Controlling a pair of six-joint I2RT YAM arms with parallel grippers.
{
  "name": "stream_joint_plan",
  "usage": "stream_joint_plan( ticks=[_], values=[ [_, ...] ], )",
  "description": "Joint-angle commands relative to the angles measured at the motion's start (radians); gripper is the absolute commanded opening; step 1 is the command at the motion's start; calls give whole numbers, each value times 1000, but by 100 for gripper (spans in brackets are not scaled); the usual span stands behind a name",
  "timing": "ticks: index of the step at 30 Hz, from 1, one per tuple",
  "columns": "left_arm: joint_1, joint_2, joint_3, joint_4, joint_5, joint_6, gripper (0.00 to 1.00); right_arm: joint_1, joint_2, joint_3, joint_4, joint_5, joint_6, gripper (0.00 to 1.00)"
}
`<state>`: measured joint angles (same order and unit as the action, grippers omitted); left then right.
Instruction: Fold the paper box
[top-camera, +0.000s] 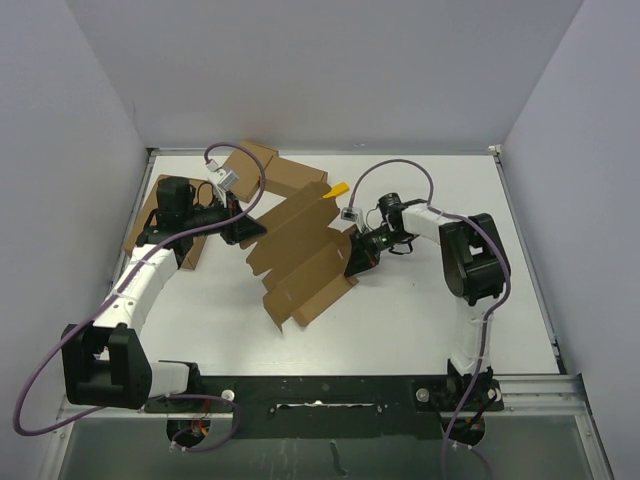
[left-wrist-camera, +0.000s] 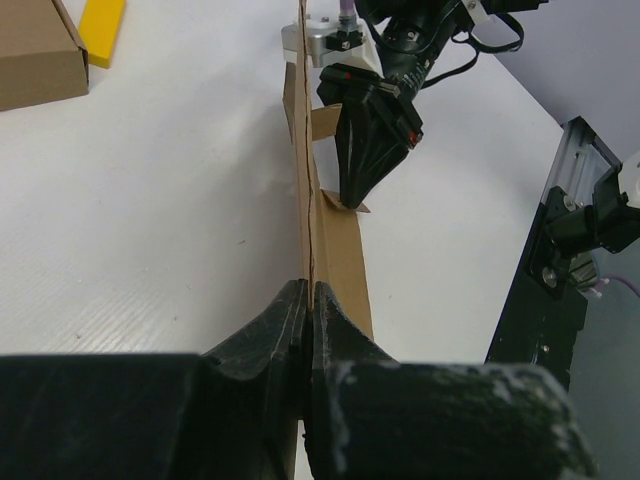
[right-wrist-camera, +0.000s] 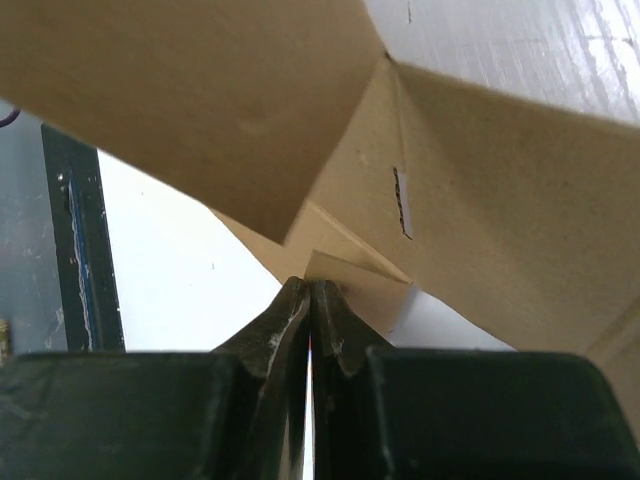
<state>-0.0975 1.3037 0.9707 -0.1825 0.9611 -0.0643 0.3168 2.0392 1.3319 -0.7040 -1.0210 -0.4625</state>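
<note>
The paper box (top-camera: 300, 260) is a notched, die-cut brown sheet in the middle of the table, partly raised between the two arms. My left gripper (top-camera: 245, 233) is at the sheet's upper left edge. In the left wrist view its jaws (left-wrist-camera: 310, 290) are shut on the cardboard (left-wrist-camera: 340, 260), which runs away edge-on. My right gripper (top-camera: 355, 262) is at the sheet's right side. In the right wrist view its tips (right-wrist-camera: 310, 285) are shut on the corner of a small flap, with larger panels (right-wrist-camera: 480, 180) rising above. The left wrist view shows that gripper (left-wrist-camera: 352, 198) pointing down at the flap.
A small brown carton (top-camera: 295, 178) and a yellow piece (top-camera: 338, 188) lie at the back of the table. A flat brown carton (top-camera: 150, 225) lies under the left arm. White walls enclose three sides, and a black rail (top-camera: 320, 385) runs along the near edge.
</note>
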Motion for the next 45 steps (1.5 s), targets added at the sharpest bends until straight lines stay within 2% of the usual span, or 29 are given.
stream_joint_plan(
  ticks=[1,13,19,25,39,45],
  values=[
    [-4,-3,2,46,19,10,0,4,25,24,18,10,36,0],
    [-4,5,2,44,19,11,0,35,82,39,21,110,77,0],
    [-4,3,3,42,18,11,0,26,61,52,0,65,46,0],
    [-4,2,3,42,18,12,0,-3,-13,49,-26,-9,-27,8],
    [-4,-13,1,57,41,5,0,-122,-144,32,-52,-89,-107,13],
    [-4,-25,-6,95,87,-21,0,-195,-204,3,1,-79,-82,22]
  ],
)
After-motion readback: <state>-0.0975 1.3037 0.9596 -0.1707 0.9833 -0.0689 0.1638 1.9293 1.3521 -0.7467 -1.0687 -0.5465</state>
